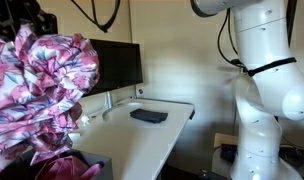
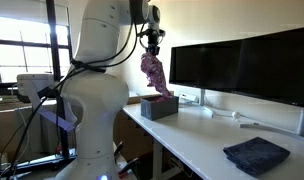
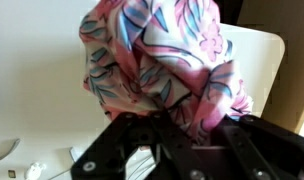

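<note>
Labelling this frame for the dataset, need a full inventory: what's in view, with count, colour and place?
pink floral fabric cloth: one, pink with blue and white, hanging from the pincer, lower end at the box
dark grey open box: one, grey, on the desk
dark blue folded cloth: one, navy, flat on the desk, apart from the box
black flat monitor: one or two, black, at the desk's back
white desk: one, white
white robot arm: one, beside the desk
pincer: one, black, shut on the floral cloth

Pink floral cloth [image 3: 162, 70] between jaws
</note>
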{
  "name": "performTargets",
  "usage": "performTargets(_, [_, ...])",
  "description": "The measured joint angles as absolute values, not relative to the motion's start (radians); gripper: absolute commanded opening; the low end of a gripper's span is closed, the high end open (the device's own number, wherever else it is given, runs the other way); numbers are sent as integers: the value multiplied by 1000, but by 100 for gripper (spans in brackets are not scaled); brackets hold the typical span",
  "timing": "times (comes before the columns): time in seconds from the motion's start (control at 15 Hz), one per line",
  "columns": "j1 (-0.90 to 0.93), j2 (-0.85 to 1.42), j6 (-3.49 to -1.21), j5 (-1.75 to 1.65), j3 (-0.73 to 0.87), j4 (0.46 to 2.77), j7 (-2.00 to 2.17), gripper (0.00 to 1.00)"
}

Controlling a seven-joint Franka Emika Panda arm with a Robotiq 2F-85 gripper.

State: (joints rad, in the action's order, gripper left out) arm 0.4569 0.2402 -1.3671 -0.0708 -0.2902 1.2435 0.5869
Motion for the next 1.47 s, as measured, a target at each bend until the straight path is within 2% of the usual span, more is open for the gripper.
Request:
performTargets(0.73, [303,252,-1547,189,-228,1443,372,8])
performTargets(1.47, [333,370,-1602,193,-225,1523,341,9])
